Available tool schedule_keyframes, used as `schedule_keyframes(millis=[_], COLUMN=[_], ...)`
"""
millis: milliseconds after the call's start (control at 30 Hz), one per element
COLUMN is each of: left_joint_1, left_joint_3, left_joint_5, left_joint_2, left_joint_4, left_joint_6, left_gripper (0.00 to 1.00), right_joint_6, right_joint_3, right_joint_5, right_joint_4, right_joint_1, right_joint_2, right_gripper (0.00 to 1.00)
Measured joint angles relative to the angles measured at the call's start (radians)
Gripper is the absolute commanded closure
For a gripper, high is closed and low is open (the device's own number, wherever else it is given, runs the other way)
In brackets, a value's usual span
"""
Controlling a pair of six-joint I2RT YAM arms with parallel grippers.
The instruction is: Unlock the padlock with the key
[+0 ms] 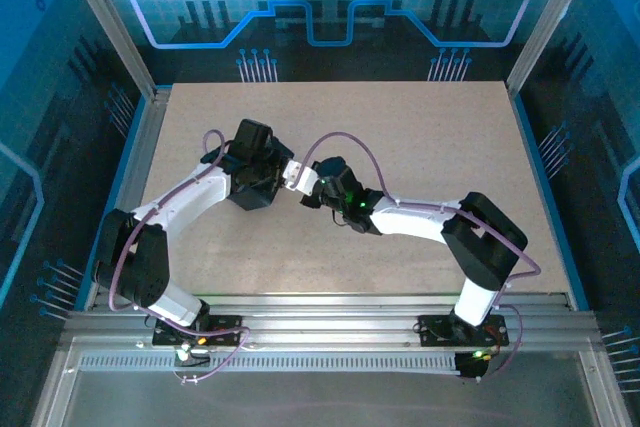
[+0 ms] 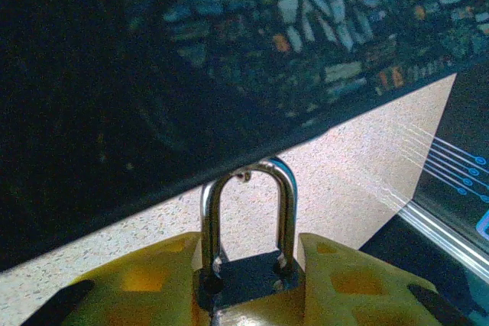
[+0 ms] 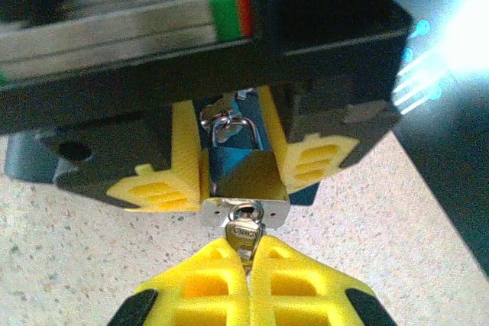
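Observation:
A small silvery padlock [image 3: 244, 181] is held above the table, and my left gripper [image 2: 248, 288] is shut on its body. Yellow fingers [image 3: 183, 169] press it from both sides. Its thin U-shaped shackle [image 2: 248, 204] stands upright with both legs seated in the body. A small silvery key [image 3: 246, 233] sticks into the keyhole on the padlock's bottom face. My right gripper [image 3: 248, 253] is shut on the key's head. From above, the two grippers meet tip to tip at mid-table, with the padlock [image 1: 297, 176] between them.
The speckled beige table [image 1: 420, 137] stretches out around both arms, bounded by blue enclosure walls [image 1: 590, 147]. In the left wrist view a dark patterned surface [image 2: 153, 74] looms just over the shackle. The left arm's black wrist body [image 3: 229, 43] hangs close behind the padlock.

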Motion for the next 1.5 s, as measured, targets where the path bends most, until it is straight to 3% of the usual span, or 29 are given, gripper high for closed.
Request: schedule_keyframes(millis=[233, 400, 733, 867, 1033, 1300, 1500], left_joint_1=[0.007, 0.007, 0.011, 0.011, 0.011, 0.011, 0.011], left_joint_3=[0.0, -0.002, -0.002, -0.002, -0.002, -0.002, -0.002], left_joint_5=[-0.02, -0.004, -0.02, -0.02, -0.007, 0.022, 0.019], left_joint_2=[-0.003, -0.018, -0.027, -0.03, -0.032, -0.039, -0.042], left_joint_4=[-0.01, -0.013, -0.023, -0.027, -0.027, -0.02, -0.019], left_joint_6=[0.0, 0.0, 0.0, 0.0, 0.0, 0.0, 0.0], left_gripper=[1.0, 1.0, 1.0, 1.0, 1.0, 1.0, 1.0], right_joint_6=[-0.012, -0.114, -0.267, -0.255, -0.11, 0.39, 0.656], right_joint_3=[0.0, 0.0, -0.003, -0.003, 0.021, 0.045, 0.071], right_joint_5=[0.055, 0.053, 0.04, 0.012, -0.042, -0.12, -0.16], right_joint_4=[0.058, 0.112, 0.148, 0.141, 0.052, -0.045, -0.095], right_joint_1=[0.024, 0.025, 0.024, 0.014, -0.004, -0.027, -0.038], right_joint_2=[0.034, 0.055, 0.064, 0.06, 0.035, 0.003, 0.001], right_gripper=[0.83, 0.78, 1.0, 1.0, 1.0, 1.0, 1.0])
